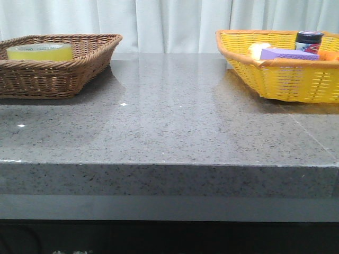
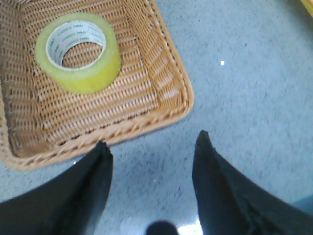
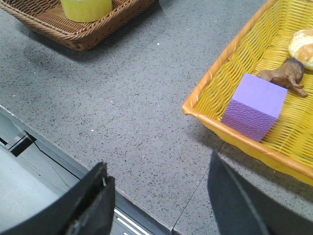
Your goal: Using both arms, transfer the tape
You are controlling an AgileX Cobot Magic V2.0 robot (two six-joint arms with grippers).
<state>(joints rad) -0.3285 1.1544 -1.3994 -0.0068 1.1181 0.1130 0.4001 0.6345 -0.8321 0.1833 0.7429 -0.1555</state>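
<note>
- The tape (image 2: pixel 78 51) in the left wrist view carries green lettering repeated around its white inner core; the letters are too small and blurred to read.
- A dark jar (image 1: pixel 309 40) in the yellow basket (image 1: pixel 280 79), seen from the front, bears a label with a red patch; no words on it can be made out.
- Pale characters (image 1: pixel 71 253) sit at the very bottom edge of the front view, on the dark panel under the table (image 1: pixel 169 127); they are cut off and cannot be read.
</note>
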